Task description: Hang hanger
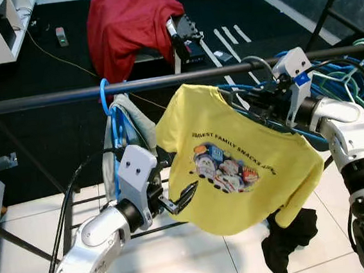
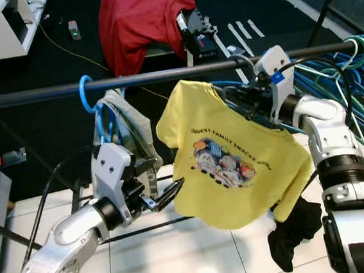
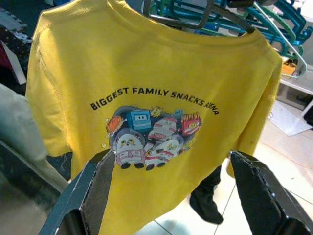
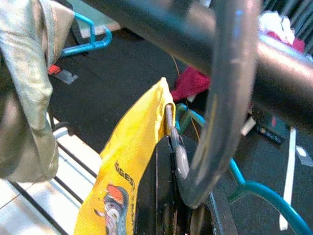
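Here, in the head views, the right gripper (image 1: 263, 97) pinches the grey wire hanger (image 1: 254, 78) carrying a soft yellow T-shirt (image 1: 236, 163), its hook just at the round dark rail (image 1: 164, 81); the left gripper (image 1: 178, 200) waits at seven o'clock. Left wrist: fingers (image 3: 98, 196) spread. Right wrist: the hook curves over the rail; next, settle and release.

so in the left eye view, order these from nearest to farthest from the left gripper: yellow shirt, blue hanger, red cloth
1. Yellow shirt: just to the right of the left gripper, its lower edge beside the fingertips.
2. Blue hanger: above the gripper, hooked on the rail.
3. Red cloth: far back, draped beyond the rail on the dark floor.
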Tool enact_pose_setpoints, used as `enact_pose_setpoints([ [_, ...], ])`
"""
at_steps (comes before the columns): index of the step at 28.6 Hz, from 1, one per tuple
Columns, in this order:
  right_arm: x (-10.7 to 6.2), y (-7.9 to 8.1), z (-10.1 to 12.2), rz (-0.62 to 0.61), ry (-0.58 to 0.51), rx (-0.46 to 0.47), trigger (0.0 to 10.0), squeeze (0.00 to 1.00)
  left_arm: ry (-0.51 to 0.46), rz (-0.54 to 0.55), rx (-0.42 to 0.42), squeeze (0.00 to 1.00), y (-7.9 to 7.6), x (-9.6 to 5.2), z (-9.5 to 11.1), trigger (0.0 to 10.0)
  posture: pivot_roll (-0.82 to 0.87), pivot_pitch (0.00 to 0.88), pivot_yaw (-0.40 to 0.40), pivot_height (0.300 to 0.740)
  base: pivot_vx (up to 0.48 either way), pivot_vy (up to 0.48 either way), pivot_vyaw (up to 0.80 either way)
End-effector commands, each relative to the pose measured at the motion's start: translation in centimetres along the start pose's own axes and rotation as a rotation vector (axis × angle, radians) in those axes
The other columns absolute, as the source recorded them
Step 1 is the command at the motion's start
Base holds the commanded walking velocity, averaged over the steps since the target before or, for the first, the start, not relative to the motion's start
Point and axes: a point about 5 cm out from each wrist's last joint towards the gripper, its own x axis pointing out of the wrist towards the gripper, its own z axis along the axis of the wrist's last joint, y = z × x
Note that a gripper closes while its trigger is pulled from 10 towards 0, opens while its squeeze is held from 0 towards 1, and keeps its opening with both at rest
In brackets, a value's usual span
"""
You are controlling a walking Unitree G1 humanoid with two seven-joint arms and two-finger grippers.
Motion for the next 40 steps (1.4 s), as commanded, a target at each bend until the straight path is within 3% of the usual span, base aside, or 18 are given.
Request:
enact_pose_setpoints([
  [1,-0.3,0.3,0.8,-0.026,-0.041,-0.010,0.0,0.00,0.015,-0.008,-0.008,0.00,-0.3,-0.1,-0.5,10.0,-0.07,0.249,-0.048,0.740,0.000,0.000,0.00],
  [6,-1.0,1.9,1.8,-0.055,-0.069,-0.035,0.0,0.00,0.017,-0.011,-0.010,0.00,-0.4,-0.2,-0.6,10.0,-0.08,0.252,-0.042,0.740,0.000,0.000,0.00],
  [18,-1.7,5.4,1.3,-0.064,0.013,-0.060,0.0,0.00,0.021,-0.024,-0.011,0.00,-0.7,-0.2,-0.8,10.0,-0.08,0.252,-0.044,0.740,0.000,0.000,0.00],
  [21,-1.7,7.1,0.6,-0.073,0.082,-0.088,0.0,0.00,0.024,-0.025,-0.013,0.00,-0.8,-0.4,-0.9,10.0,-0.08,0.251,-0.045,0.740,0.000,0.000,0.00],
  [23,-1.7,8.2,-0.2,-0.072,0.121,-0.107,0.8,0.00,0.022,-0.025,-0.014,0.00,-0.9,-0.4,-0.9,10.0,-0.08,0.250,-0.045,0.740,0.000,0.000,0.00],
  [27,-1.7,9.5,-1.1,-0.065,0.160,-0.115,0.6,0.00,0.016,-0.023,-0.012,0.00,-0.9,-0.2,-0.9,10.0,-0.08,0.249,-0.047,0.740,0.000,0.000,0.00],
  [32,-1.7,10.0,-1.9,-0.093,0.170,-0.075,0.4,0.00,0.033,0.003,-0.017,0.00,-0.6,-0.3,-1.2,10.0,-0.08,0.249,-0.048,0.740,0.000,0.000,0.00],
  [33,-1.6,10.4,-2.8,-0.151,0.167,0.008,0.5,0.00,0.056,0.062,-0.005,0.00,0.0,-0.4,-1.7,10.0,-0.08,0.247,-0.049,0.740,0.000,0.000,0.00],
  [35,-1.5,11.6,-4.9,-0.304,0.155,0.282,10.0,0.00,0.068,0.209,-0.071,0.00,1.4,-0.8,-2.6,10.0,-0.08,0.238,-0.053,0.740,0.000,0.000,0.00],
  [36,-1.5,12.0,-5.6,-0.336,0.158,0.357,10.0,0.00,0.073,0.252,-0.102,0.00,1.8,-1.0,-2.9,10.0,-0.08,0.237,-0.052,0.740,0.000,0.000,0.00],
  [38,-1.5,12.0,-5.6,-0.336,0.158,0.357,10.0,0.00,0.073,0.252,-0.102,0.00,1.8,-1.0,-2.9,10.0,-0.08,0.237,-0.052,0.740,0.000,0.000,0.00],
  [40,-1.3,13.5,-7.0,-0.344,0.191,0.441,10.0,0.00,0.072,0.384,-0.154,0.00,3.0,-2.6,-3.6,10.0,-0.07,0.232,-0.056,0.740,0.000,0.000,0.00],
])
